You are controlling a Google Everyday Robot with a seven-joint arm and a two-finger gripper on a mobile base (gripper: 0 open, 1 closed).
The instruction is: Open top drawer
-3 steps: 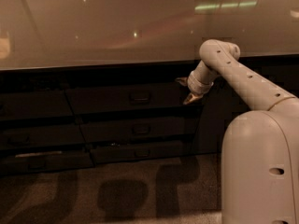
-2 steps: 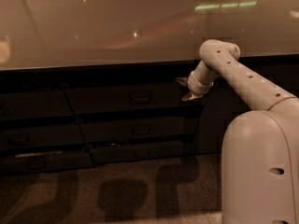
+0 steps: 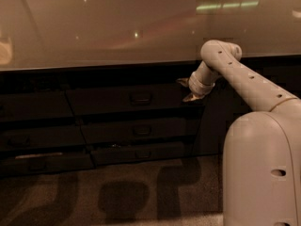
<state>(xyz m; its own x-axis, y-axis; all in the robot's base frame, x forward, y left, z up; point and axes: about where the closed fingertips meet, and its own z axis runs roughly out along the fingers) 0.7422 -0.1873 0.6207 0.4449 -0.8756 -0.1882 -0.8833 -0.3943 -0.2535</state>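
Observation:
The top drawer (image 3: 108, 100) is the wide dark front just under the glossy countertop, with a small rectangular pull handle (image 3: 140, 98) at its centre. Its front looks flush with the cabinet. My gripper (image 3: 186, 89) hangs at the drawer's right end, right of the handle and apart from it. Its two fingers are spread, one fingertip (image 3: 181, 81) above and one below, with nothing between them. The drawer's inside is hidden.
Two slimmer dark drawer fronts (image 3: 141, 131) with similar handles lie below the top one, and more dark fronts (image 3: 33, 107) lie to the left. The pale countertop (image 3: 117, 27) overhangs them. My white arm and base (image 3: 263, 164) fill the right. Patterned carpet (image 3: 117, 197) is in front.
The gripper has stayed in place at the drawer's right end. The drawer front has not moved.

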